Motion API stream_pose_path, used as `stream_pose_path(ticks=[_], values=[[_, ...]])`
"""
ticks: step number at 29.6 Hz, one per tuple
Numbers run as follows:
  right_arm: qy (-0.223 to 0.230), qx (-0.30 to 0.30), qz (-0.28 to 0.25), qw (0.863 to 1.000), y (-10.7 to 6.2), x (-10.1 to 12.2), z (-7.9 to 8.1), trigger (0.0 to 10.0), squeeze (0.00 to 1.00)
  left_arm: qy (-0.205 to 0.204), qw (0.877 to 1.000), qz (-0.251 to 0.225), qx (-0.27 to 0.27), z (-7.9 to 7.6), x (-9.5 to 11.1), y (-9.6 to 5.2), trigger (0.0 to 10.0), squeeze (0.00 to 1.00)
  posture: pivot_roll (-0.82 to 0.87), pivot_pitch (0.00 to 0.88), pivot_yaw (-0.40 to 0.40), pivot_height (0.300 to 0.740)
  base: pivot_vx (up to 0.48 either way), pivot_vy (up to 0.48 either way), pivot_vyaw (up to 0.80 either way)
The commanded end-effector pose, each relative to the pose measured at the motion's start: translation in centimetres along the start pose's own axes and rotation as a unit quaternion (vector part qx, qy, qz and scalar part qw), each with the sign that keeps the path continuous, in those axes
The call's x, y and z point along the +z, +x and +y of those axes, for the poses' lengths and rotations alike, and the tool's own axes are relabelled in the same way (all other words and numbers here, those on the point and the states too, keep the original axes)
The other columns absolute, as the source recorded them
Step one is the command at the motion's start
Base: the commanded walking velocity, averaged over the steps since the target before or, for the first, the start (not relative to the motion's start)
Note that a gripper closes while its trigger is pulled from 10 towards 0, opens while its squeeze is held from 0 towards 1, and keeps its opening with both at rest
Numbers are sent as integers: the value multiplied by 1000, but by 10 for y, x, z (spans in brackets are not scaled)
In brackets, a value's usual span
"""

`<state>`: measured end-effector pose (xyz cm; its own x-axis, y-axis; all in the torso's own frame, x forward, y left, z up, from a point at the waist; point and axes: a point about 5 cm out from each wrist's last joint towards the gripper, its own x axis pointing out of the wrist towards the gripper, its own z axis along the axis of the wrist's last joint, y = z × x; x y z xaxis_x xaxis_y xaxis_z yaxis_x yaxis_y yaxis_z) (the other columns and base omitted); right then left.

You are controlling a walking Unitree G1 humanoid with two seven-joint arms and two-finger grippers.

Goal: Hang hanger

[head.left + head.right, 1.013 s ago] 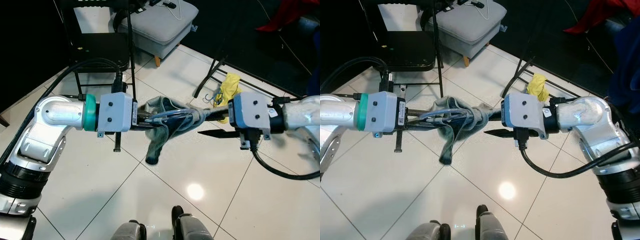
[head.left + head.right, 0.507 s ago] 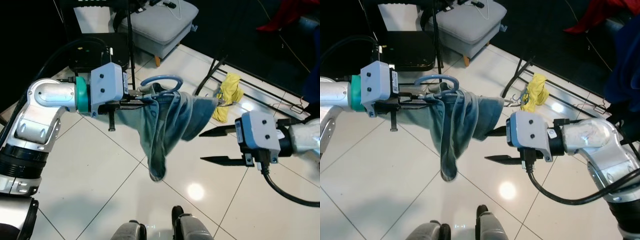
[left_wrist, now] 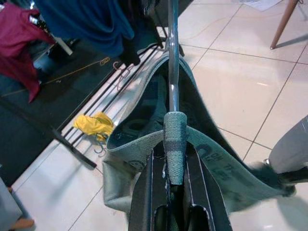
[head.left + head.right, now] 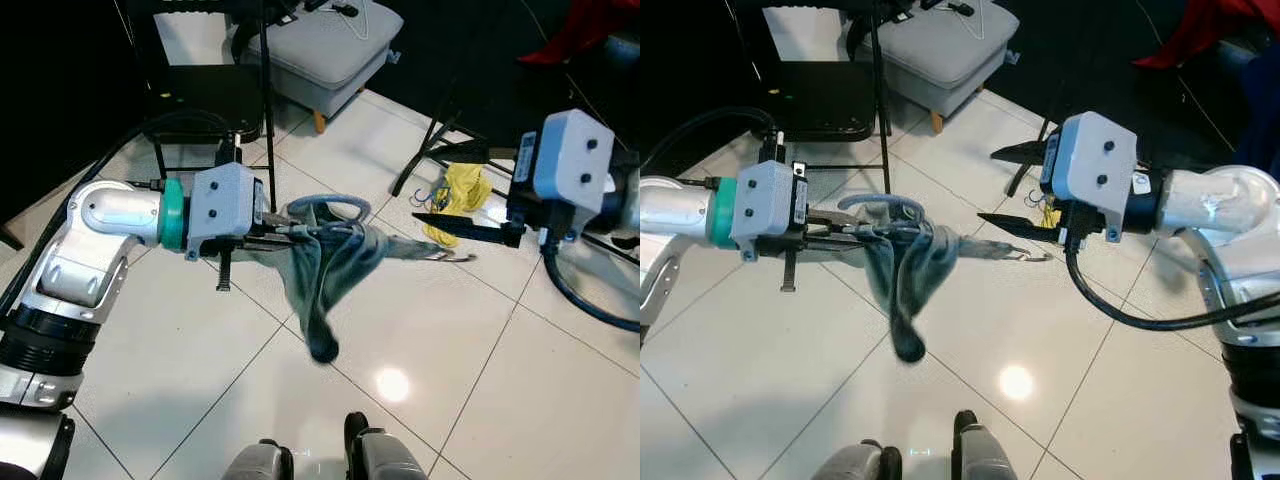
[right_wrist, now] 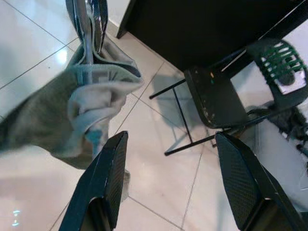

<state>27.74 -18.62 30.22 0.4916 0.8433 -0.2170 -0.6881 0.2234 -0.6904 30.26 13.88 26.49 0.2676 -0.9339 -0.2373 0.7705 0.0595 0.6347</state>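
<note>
My left gripper (image 4: pixel 268 236) is shut on a hanger (image 4: pixel 325 205) with a blue-grey padded loop. A grey-green garment (image 4: pixel 322 280) is draped over it and hangs down above the white tiles. A thin metal end (image 4: pixel 452 256) sticks out of the cloth on the right. In the left wrist view the fingers clamp the hanger's padded bar (image 3: pixel 174 144), and its metal rod (image 3: pixel 172 57) runs onward. My right gripper (image 4: pixel 1008 187) is open, held higher and to the right, apart from the garment (image 5: pixel 72 110).
A clothes rack's black legs (image 4: pixel 430 150) stand beyond the right gripper, with a yellow cloth (image 4: pixel 462 188) at their base. A black chair (image 4: pixel 200 100) and a grey footstool (image 4: pixel 320 45) stand at the back. Red clothing (image 4: pixel 580 25) and blue clothing (image 4: pixel 1255 130) hang at the right.
My right gripper has drawn back from the garment and risen toward the rack, fingers open. The left gripper lifted the hanger, then lowered it, and the cloth now hangs bunched.
</note>
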Motion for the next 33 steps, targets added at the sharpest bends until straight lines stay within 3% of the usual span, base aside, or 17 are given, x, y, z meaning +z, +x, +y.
stream_pose_path(ticks=[1, 4, 8, 14, 20, 33], values=[[9, 13, 3, 1000, 1, -2, 4, 10000, 0, 2, 1000, -4, -9, -2, 2, 0, 10000, 0, -21, 116, 63, 740, 0, 0, 0], [13, 15, 1, 1000, 1, -2, 5, 10000, 0, 2, 1000, -4, -9, -2, 2, 0, 10000, 0, -21, 116, 63, 740, 0, 0, 0], [55, 32, -25, 998, 12, -9, 11, 10000, 0, 6, 1000, -14, -7, 0, 8, 1, 10000, 0, -12, 109, 64, 740, 0, 0, 0], [87, 51, -79, 992, 21, 1, 13, 10000, 0, 12, 1000, -14, -3, 3, 9, 1, 10000, 0, -6, 102, 65, 740, 0, 0, 0], [92, 81, -61, 991, 28, -7, 25, 10000, 0, 15, 1000, -20, -4, 3, 12, 2, 10000, 0, -2, 98, 67, 740, 0, 0, 0], [102, 105, -19, 989, 33, -28, 32, 10000, 0, 22, 999, -36, -7, 5, 23, 1, 10000, 0, 4, 103, 66, 740, 0, 0, 0]])
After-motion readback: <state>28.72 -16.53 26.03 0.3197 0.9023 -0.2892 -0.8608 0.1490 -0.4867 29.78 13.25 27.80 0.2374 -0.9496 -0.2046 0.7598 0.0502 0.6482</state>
